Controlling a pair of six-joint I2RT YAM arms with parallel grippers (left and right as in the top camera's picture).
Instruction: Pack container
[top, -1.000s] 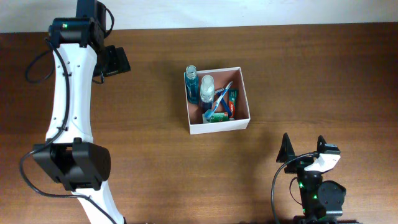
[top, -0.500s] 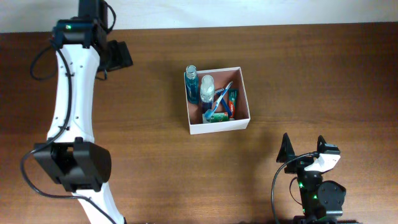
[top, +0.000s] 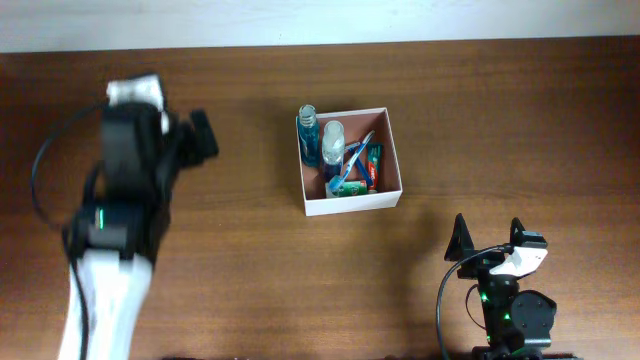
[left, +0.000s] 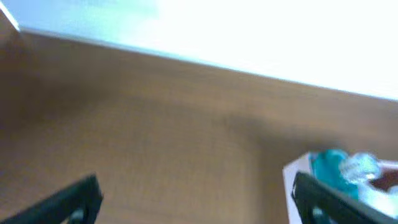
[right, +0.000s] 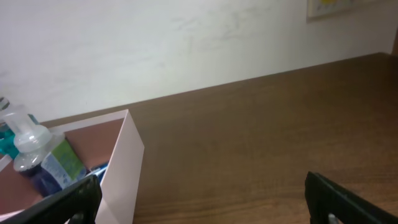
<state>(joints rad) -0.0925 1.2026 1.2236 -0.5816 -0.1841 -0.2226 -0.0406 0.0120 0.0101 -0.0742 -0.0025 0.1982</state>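
We keep the left gripper (top: 198, 138) and right gripper (top: 488, 240) wide and empty, well apart from the container (top: 350, 206), because its toiletries (top: 340, 160) look packed.

The overhead camera is looking down at a slant. Both low wrist cameras are catching the container (top: 352, 206): right at eight o'clock, left seemingly four.

The container (top: 354, 205) is sitting on the table (top: 500, 110), a little to the far side of the middle. Inside it, two bottles (top: 332, 145) are standing side by side along the left wall, and some tubes (top: 371, 165) are lying to their right. My left gripper (top: 200, 138) is hanging well to the left of the container. My right gripper (top: 488, 230) is standing nearer and to the right, well apart from it.
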